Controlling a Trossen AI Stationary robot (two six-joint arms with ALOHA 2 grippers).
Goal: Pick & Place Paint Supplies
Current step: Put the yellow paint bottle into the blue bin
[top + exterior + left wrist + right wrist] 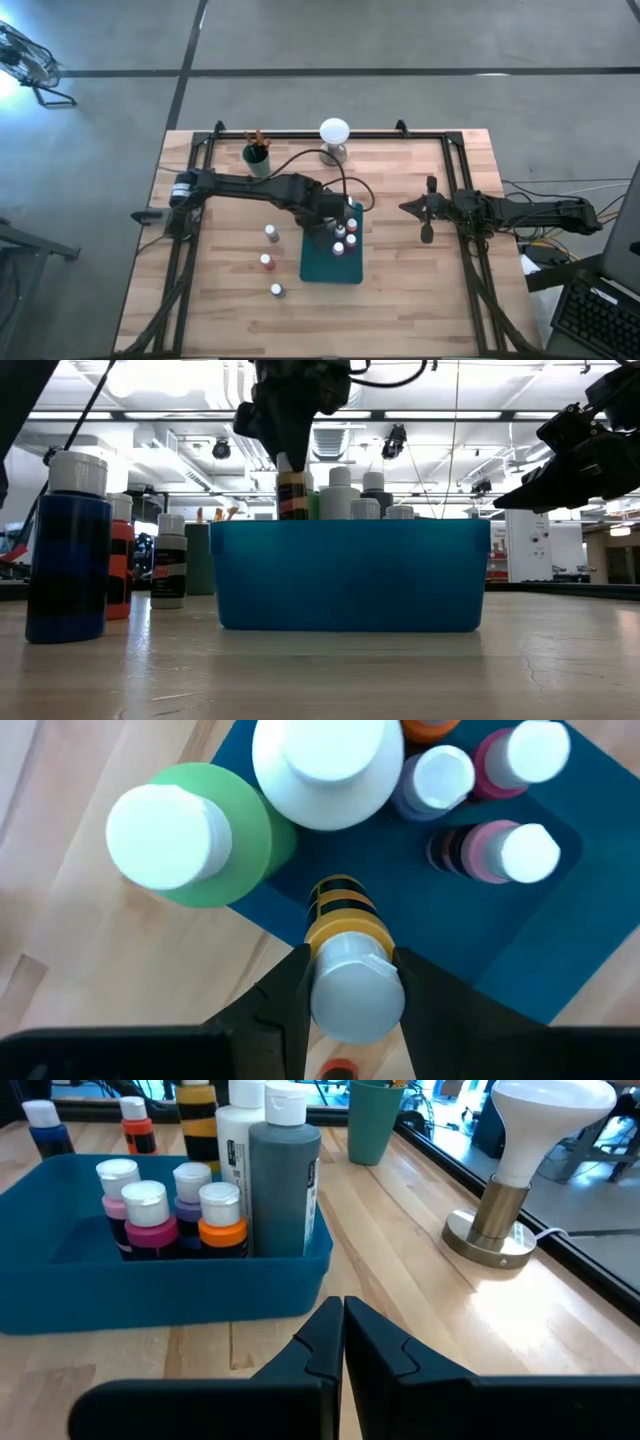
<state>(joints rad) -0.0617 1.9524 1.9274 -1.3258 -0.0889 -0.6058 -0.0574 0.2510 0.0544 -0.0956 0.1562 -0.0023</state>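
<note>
three bottles (270, 262) stand on wooden table (420, 290)

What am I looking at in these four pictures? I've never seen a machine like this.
It is a robot with two dark arms fixed at a wooden table. One picture looks straight down from above, one looks level across the table top, and two come from small cameras on the arms' wrists.

The left gripper is over the blue tray, shut on a yellow and black striped bottle by its white cap. Several paint bottles already stand in the tray, among them a large white bottle and a large grey bottle. Three small bottles stand on the table beside the tray.

The right gripper waits off to the side, shut and empty. At the back stand a green cup of brushes and a white lamp.
</note>
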